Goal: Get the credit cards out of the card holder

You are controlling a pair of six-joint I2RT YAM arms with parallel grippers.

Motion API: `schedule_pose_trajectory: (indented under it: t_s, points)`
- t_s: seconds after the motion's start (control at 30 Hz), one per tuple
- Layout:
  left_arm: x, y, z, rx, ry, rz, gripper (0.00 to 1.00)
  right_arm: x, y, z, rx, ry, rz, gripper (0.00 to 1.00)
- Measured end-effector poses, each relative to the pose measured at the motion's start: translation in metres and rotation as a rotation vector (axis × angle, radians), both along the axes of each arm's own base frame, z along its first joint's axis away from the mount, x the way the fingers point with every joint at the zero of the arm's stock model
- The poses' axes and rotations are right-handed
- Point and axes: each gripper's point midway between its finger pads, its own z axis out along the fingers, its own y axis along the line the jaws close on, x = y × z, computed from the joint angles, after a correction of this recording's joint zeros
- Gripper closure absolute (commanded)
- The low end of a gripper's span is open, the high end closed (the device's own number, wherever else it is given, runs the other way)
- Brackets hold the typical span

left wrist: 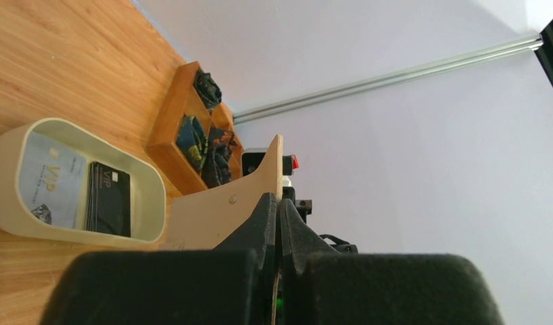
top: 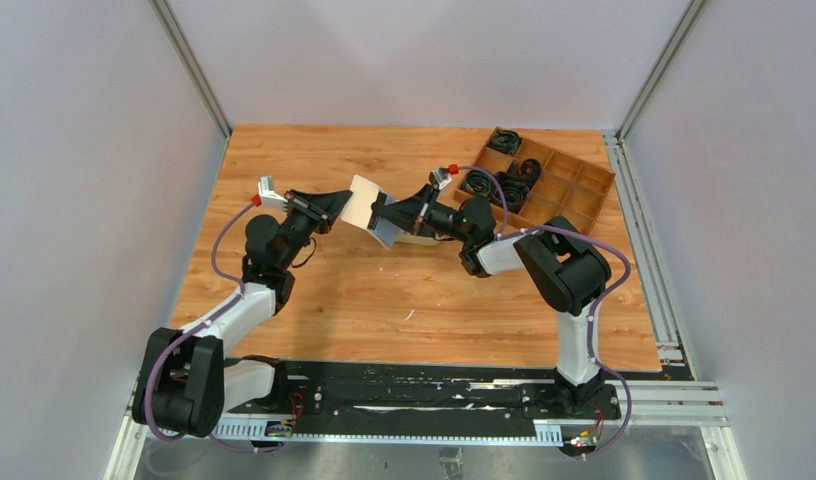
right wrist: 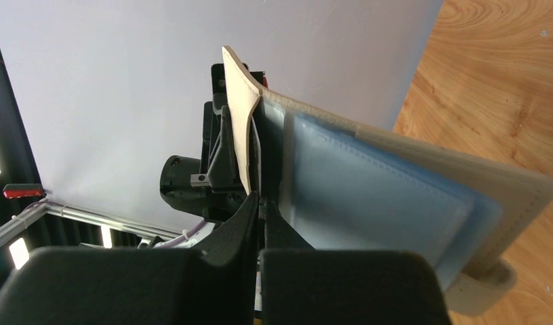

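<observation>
The cream card holder (top: 362, 205) hangs open in the air between my two grippers. My left gripper (top: 336, 207) is shut on the edge of one beige leaf (left wrist: 219, 213), which its fingers (left wrist: 278, 206) pinch. My right gripper (top: 387, 215) is shut at the fold (right wrist: 262, 206), between the cream leaf (right wrist: 236, 115) and the pale blue inner pockets (right wrist: 369, 196). I cannot tell whether it pinches a card or only a layer of the holder. Credit cards lie in the oval dish: a pale silver one (left wrist: 53, 179) and a small stack of black ones (left wrist: 110, 198).
The oval beige dish (left wrist: 155, 203) sits on the wooden table under the right arm, mostly hidden in the top view. A brown wooden compartment tray (top: 544, 180) with dark coiled items stands at the back right. Grey walls enclose the table.
</observation>
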Motion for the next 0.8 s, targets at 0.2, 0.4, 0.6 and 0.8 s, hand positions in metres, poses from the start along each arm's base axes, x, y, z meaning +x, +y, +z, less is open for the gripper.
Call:
schedule_pose_trajectory:
  t_s: [0.2,0.4,0.6,0.8]
  points:
    - [0.003,0.012,0.001,0.005,-0.002,0.027,1.0,-0.007,-0.005,-0.021,-0.035,0.041,-0.002,1.0]
    - [0.005,0.021,0.007,0.002,-0.023,0.053,1.0,-0.018,-0.01,-0.044,-0.079,0.076,0.014,1.0]
    - [0.003,0.025,0.012,0.003,-0.035,0.063,1.0,-0.029,-0.02,-0.065,-0.131,0.106,0.024,1.0]
    - [0.0,0.025,0.009,0.016,-0.019,0.056,1.0,-0.024,-0.038,-0.066,-0.176,0.084,0.005,1.0]
